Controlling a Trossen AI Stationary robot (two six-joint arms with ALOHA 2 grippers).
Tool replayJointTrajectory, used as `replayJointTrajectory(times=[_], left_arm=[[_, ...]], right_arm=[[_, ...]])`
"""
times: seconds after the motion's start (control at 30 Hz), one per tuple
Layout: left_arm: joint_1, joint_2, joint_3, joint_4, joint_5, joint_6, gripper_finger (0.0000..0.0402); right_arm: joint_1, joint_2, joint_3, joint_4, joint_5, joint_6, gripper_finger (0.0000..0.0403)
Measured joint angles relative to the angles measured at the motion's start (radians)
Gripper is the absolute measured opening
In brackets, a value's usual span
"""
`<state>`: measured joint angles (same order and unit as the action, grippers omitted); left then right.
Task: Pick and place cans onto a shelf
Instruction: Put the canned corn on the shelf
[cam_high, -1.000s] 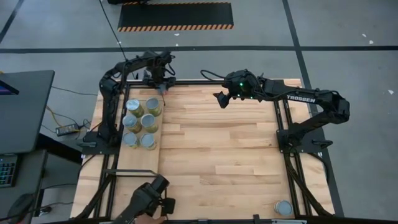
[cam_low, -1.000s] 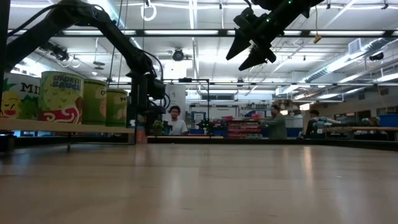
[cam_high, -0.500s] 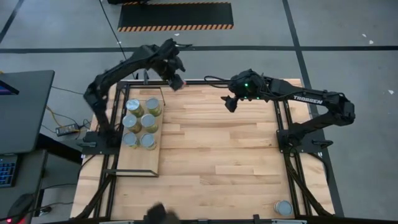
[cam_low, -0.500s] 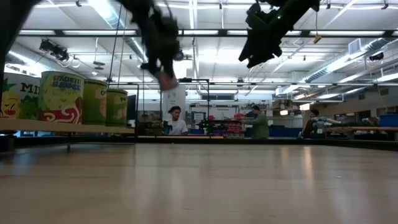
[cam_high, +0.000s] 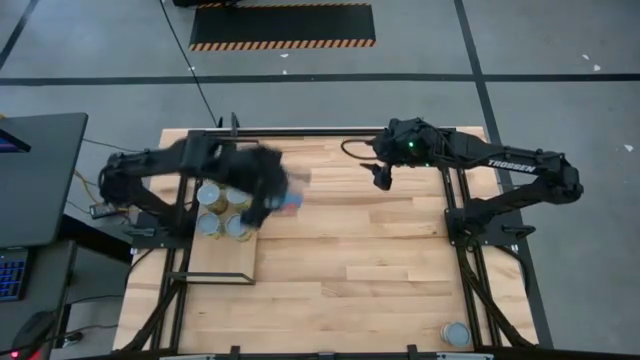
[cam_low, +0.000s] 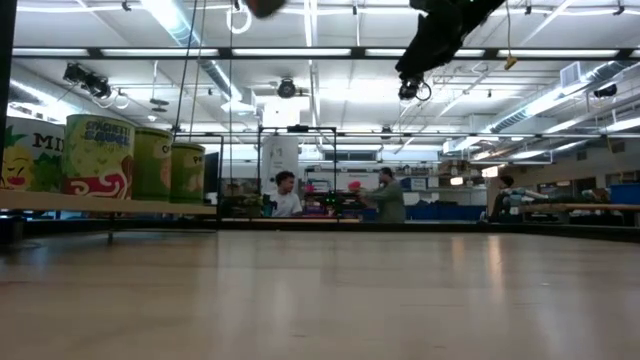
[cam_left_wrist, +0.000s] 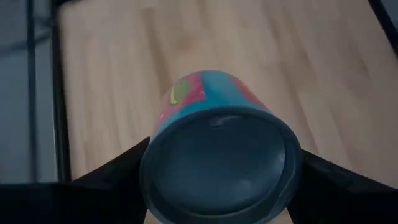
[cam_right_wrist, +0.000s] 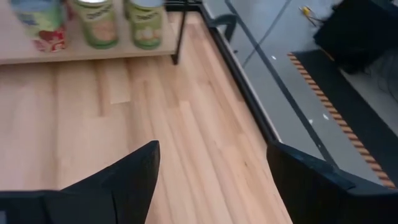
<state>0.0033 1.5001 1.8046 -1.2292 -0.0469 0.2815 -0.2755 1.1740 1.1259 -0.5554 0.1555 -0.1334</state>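
My left gripper (cam_high: 283, 200) hangs blurred above the table just right of the shelf (cam_high: 225, 262) and is shut on a can with a teal and red label (cam_left_wrist: 205, 93). Only its tip shows at the top of the low view (cam_low: 265, 5). Several olive-labelled cans (cam_high: 208, 222) stand upright on the shelf, partly hidden by my left arm; they also show in the low view (cam_low: 100, 155). One more can (cam_high: 455, 333) stands at the table's near right corner. My right gripper (cam_high: 382, 178) is open and empty, high over the far middle of the table. My left gripper pinches the teal and red can between its two fingers (cam_left_wrist: 118, 171), one on each side of the can's round wall (cam_left_wrist: 163, 134). The can's dark round end (cam_left_wrist: 221, 165) faces the wrist camera. The can is lifted clear of the table.
Black frame rails run along the table's left and right sides (cam_high: 465, 250). Bare wooden tabletop (cam_high: 350, 260) lies between the shelf and the right rail. People stand in the room beyond the far edge (cam_low: 385, 195).
My left gripper has risen from the far edge by the shelf and swung fast toward the near edge, carrying the can, and now hangs beside the shelf's right side. My right gripper has drawn back toward the table's right edge.
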Motion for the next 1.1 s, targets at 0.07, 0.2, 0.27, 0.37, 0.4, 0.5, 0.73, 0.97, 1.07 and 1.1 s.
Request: replayJointTrajectory(times=[0.07, 0.2, 0.27, 0.37, 0.4, 0.5, 0.73, 0.97, 1.07, 1.1], left_arm=[[-0.105, -0.005, 0.000, -0.064, -0.057, 0.050, 0.0287], [-0.305, -0.011, -0.002, -0.202, -0.168, 0.128, 0.0287], [-0.393, -0.010, -0.002, -0.256, -0.208, 0.145, 0.0287], [-0.499, -0.010, -0.002, -0.293, -0.237, 0.016, 0.0287], [-0.521, -0.010, -0.002, -0.299, -0.228, -0.089, 0.0287], [-0.556, -0.023, -0.003, -0.322, -0.163, -0.397, 0.0287], [-0.503, -0.074, -0.013, -0.344, -0.079, -1.186, 0.0287], [-0.457, -0.084, -0.013, -0.342, 0.047, -1.617, 0.0288], [-0.455, -0.082, -0.013, -0.342, 0.054, -1.712, 0.0288], [-0.453, -0.084, -0.022, -0.338, 0.053, -1.745, 0.0288]], right_arm=[[0.027, 0.000, 0.000, -0.002, 0.000, -0.001, 0.0301], [0.096, 0.003, 0.000, -0.001, 0.027, -0.001, 0.0301], [0.136, 0.003, 0.000, 0.000, 0.058, 0.008, 0.0301], [0.191, 0.003, 0.000, 0.005, 0.114, 0.124, 0.0301], [0.208, 0.003, 0.000, 0.008, 0.124, 0.184, 0.0301], [0.259, 0.004, 0.000, 0.008, 0.156, 0.386, 0.0301], [0.322, 0.032, 0.000, 0.023, 0.165, 0.703, 0.0301], [0.325, 0.065, 0.001, 0.150, 0.066, 0.709, 0.0301], [0.317, 0.067, 0.001, 0.197, 0.005, 0.660, 0.0301], [0.316, 0.067, 0.001, 0.214, -0.014, 0.643, 0.0301]])
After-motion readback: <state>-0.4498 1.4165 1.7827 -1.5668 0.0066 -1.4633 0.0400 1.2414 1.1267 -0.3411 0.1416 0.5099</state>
